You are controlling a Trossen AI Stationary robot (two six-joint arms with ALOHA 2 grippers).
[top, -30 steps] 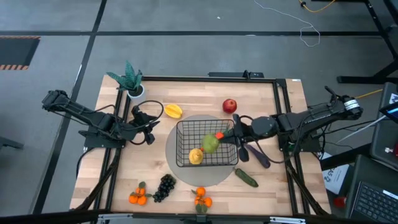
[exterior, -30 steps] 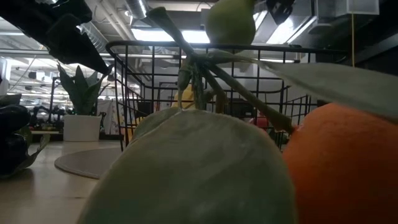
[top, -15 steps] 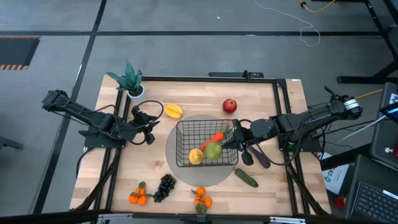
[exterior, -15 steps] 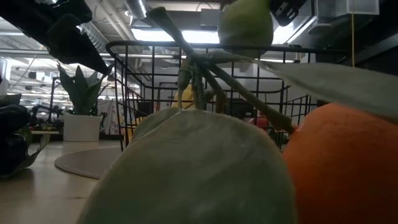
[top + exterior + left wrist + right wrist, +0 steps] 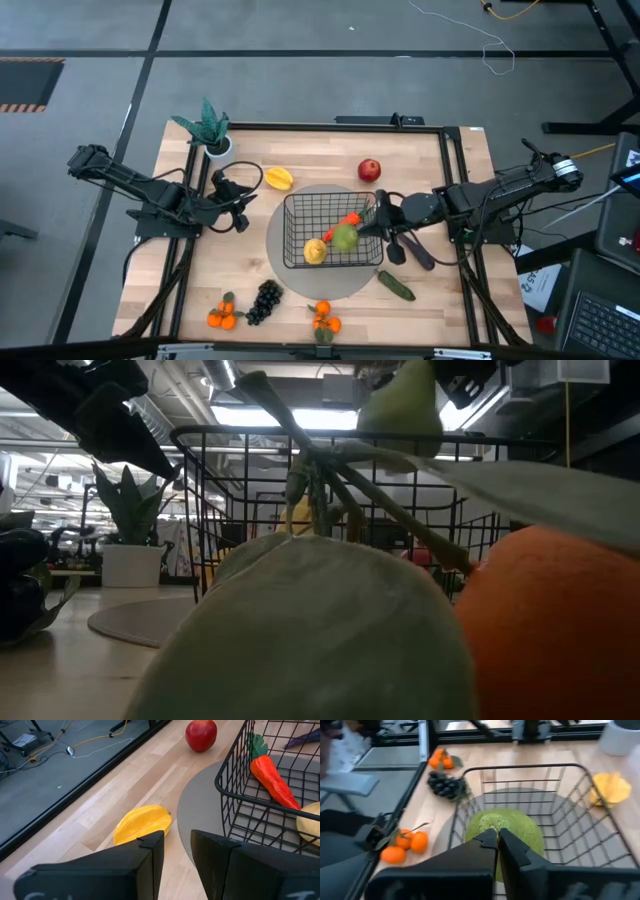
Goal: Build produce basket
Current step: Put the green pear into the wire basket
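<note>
Shifted slightly rightward over the basket (image 5: pixel 330 238) since a second ago: green pear (image 5: pixel 345 238), pinched in right gripper (image 5: pixel 362 231) above carrot (image 5: pixel 346 220) and lemon (image 5: pixel 315 250). Left gripper (image 5: pixel 240 208) idle near starfruit (image 5: pixel 279 178), fingers slightly apart.

My fingers (image 5: pixel 496 851) pinched shut on green pear (image 5: pixel 503 831), held over basket (image 5: pixel 525 769). Starfruit (image 5: pixel 610 789) beyond basket's far side. Black grapes (image 5: pixel 446 785), tangerines (image 5: pixel 404 847) on wooden table (image 5: pixel 432 815) beside basket.
</note>
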